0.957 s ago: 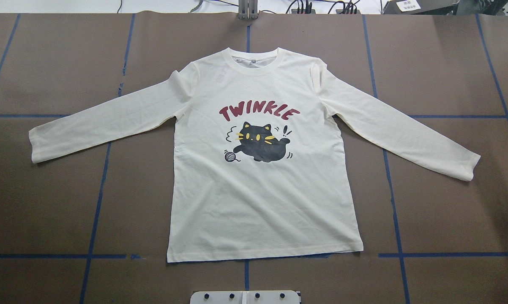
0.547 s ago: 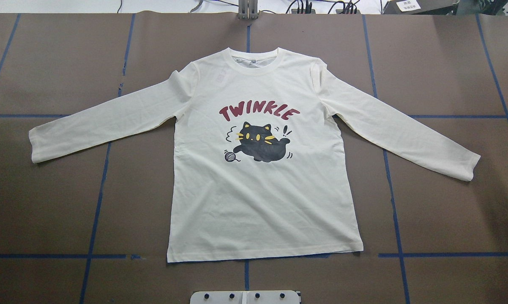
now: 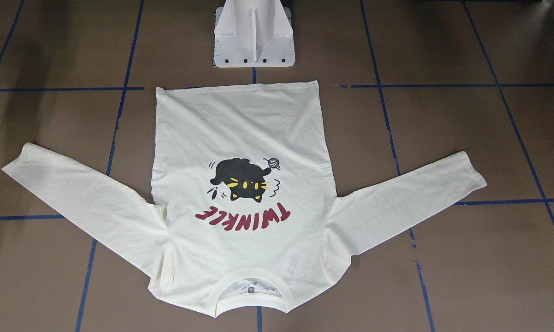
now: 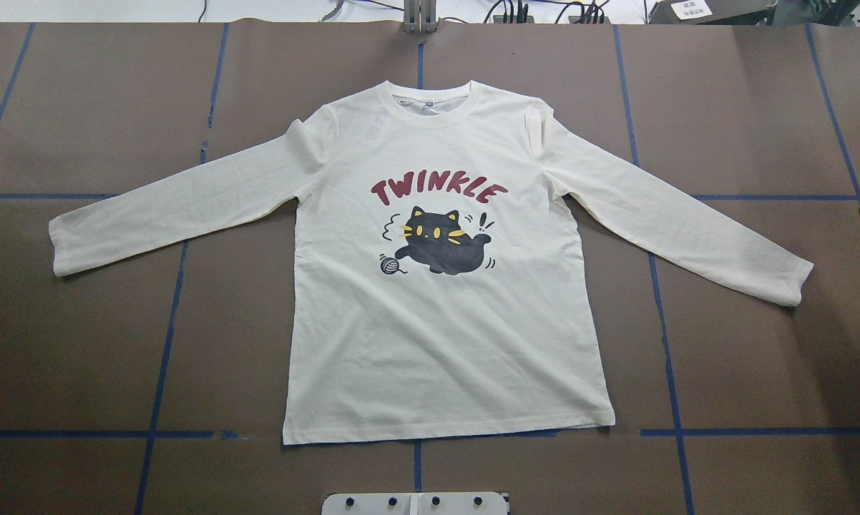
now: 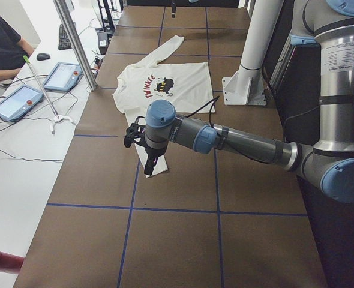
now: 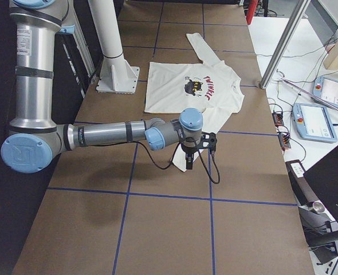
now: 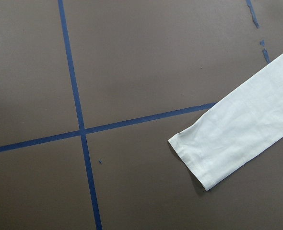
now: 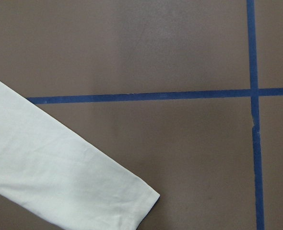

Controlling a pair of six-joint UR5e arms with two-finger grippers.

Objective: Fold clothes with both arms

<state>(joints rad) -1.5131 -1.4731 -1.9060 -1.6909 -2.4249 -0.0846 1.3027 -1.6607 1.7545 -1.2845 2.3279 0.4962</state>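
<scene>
The cream-white long-sleeved T-shirt point(image 4: 444, 336) lies flat and print-up in the middle of the brown table point(image 4: 79, 343). In the overhead view its collar is at 12 o'clock and its hem at 6 o'clock, near the white pedestal base point(image 3: 254, 41). The sleeves spread toward 8 and 4 o'clock.

In the side views, the left gripper point(image 5: 148, 167) hangs fingers-down over the left cuff point(image 7: 199, 153), and the right gripper point(image 6: 189, 162) hangs the same way over the right cuff point(image 8: 132, 201). Neither wrist view shows fingers. I cannot tell how wide either pincer stands, but neither touches the cloth.

Blue tape lines point(image 7: 79, 129) cross the table beside each cuff.
</scene>
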